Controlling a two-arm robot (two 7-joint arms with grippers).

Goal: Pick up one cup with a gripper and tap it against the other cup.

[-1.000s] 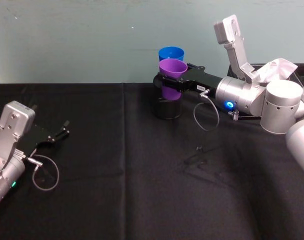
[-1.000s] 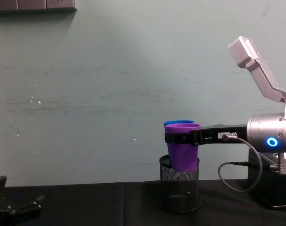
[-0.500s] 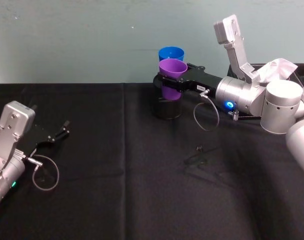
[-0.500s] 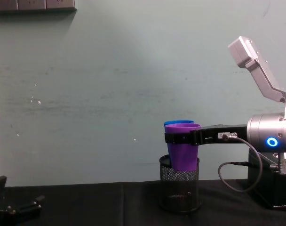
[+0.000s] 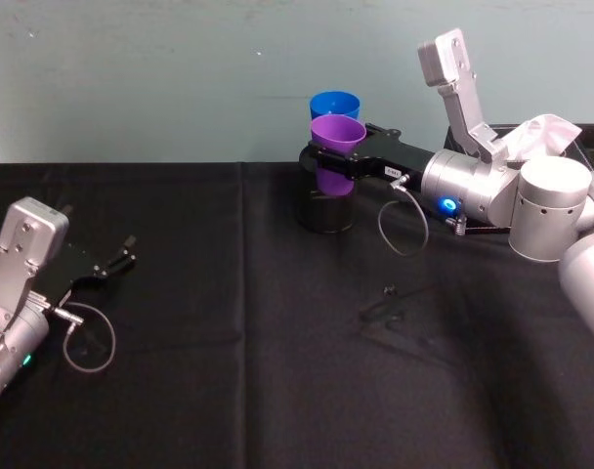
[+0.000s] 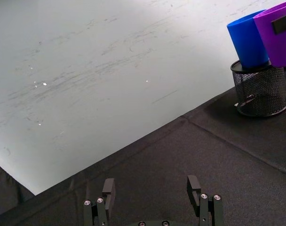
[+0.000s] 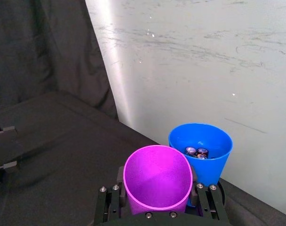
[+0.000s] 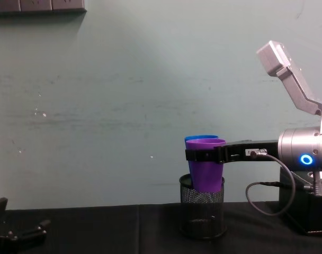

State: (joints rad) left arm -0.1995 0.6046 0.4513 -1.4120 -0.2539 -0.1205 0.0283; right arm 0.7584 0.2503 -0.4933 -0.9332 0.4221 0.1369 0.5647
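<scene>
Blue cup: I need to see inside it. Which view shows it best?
Right wrist view: it looks down into the blue cup, with batteries inside. Head and chest views show its rim behind the purple cup; left wrist view shows its side, standing on the mesh holder.

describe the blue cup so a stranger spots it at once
On the black table by the pale wall stands a mesh holder. The blue cup sits on it, behind the purple cup in the right gripper; only the blue one holds batteries.
</scene>
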